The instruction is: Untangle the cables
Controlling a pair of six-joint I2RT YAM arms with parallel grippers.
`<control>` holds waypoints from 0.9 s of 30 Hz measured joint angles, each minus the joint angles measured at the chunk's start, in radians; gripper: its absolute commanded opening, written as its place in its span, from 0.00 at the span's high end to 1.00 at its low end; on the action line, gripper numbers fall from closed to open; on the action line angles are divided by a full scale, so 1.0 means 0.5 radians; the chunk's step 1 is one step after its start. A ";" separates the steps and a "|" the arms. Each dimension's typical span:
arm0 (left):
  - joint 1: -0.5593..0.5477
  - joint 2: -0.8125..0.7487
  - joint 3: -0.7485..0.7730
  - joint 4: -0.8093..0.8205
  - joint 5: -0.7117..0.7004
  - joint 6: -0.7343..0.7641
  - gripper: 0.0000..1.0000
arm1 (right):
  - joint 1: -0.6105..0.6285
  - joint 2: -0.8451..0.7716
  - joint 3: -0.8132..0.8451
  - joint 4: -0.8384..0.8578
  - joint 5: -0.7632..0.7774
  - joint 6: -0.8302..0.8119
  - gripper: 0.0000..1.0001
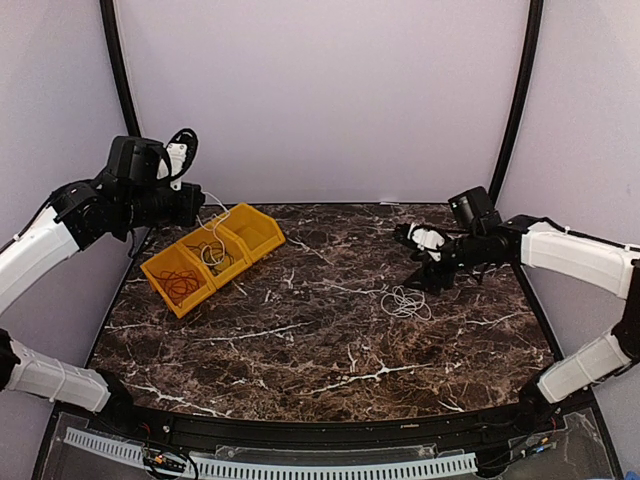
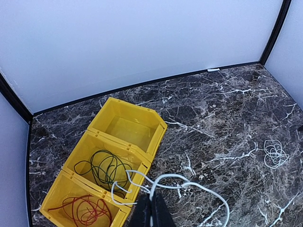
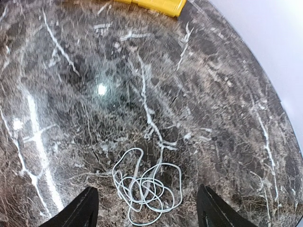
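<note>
White coil on table; red coil, dark coil in bins.

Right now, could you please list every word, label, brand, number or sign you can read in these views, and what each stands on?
None can be read.
The row of yellow plastic bins, the dark marble-patterned tabletop and the coiled thin white cable show no lettering.
A small white strip at the table's far edge is too small to read.

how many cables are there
4: red cable in the end bin, dark cable in the middle bin, white cable pinched by the left pincer, white coil on the table.
</note>
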 measured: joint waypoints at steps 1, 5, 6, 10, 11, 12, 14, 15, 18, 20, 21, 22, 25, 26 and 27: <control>-0.001 0.011 0.000 0.004 -0.008 0.011 1.00 | -0.050 -0.068 0.006 0.001 -0.068 0.027 0.27; 0.000 0.056 0.000 0.042 -0.046 0.059 1.00 | -0.232 -0.227 -0.023 0.013 -0.301 0.122 0.26; 0.001 0.066 0.000 0.051 -0.051 0.070 1.00 | -0.265 -0.243 -0.039 0.014 -0.338 0.140 0.26; 0.014 0.175 0.047 0.082 -0.076 0.127 1.00 | -0.401 -0.285 -0.159 0.041 -0.406 0.204 0.26; 0.021 0.215 0.071 0.092 -0.079 0.143 1.00 | -0.420 -0.291 -0.186 0.052 -0.401 0.211 0.27; 0.027 0.247 0.092 0.106 -0.079 0.150 1.00 | -0.437 -0.301 -0.217 0.063 -0.393 0.214 0.26; 0.041 0.327 0.142 0.136 -0.076 0.169 1.00 | -0.452 -0.320 -0.274 0.089 -0.371 0.214 0.26; 0.048 0.363 0.170 0.155 -0.073 0.177 1.00 | -0.452 -0.328 -0.298 0.108 -0.356 0.213 0.26; 0.066 0.455 0.247 0.192 -0.062 0.193 1.00 | -0.452 -0.335 -0.336 0.133 -0.333 0.206 0.26; 0.088 0.517 0.311 0.217 -0.045 0.199 1.00 | -0.452 -0.333 -0.339 0.139 -0.331 0.200 0.26; 0.101 0.542 0.338 0.226 -0.038 0.201 1.00 | -0.452 -0.330 -0.339 0.146 -0.331 0.198 0.26; 0.115 0.563 0.357 0.237 -0.032 0.201 1.00 | -0.452 -0.323 -0.339 0.156 -0.331 0.194 0.26; 0.177 0.638 0.426 0.265 0.013 0.200 1.00 | -0.452 -0.305 -0.339 0.163 -0.330 0.182 0.26; 0.201 0.664 0.446 0.273 0.027 0.198 1.00 | -0.452 -0.304 -0.339 0.164 -0.330 0.174 0.26; 0.229 0.690 0.466 0.279 0.045 0.198 1.00 | -0.452 -0.304 -0.339 0.164 -0.329 0.168 0.26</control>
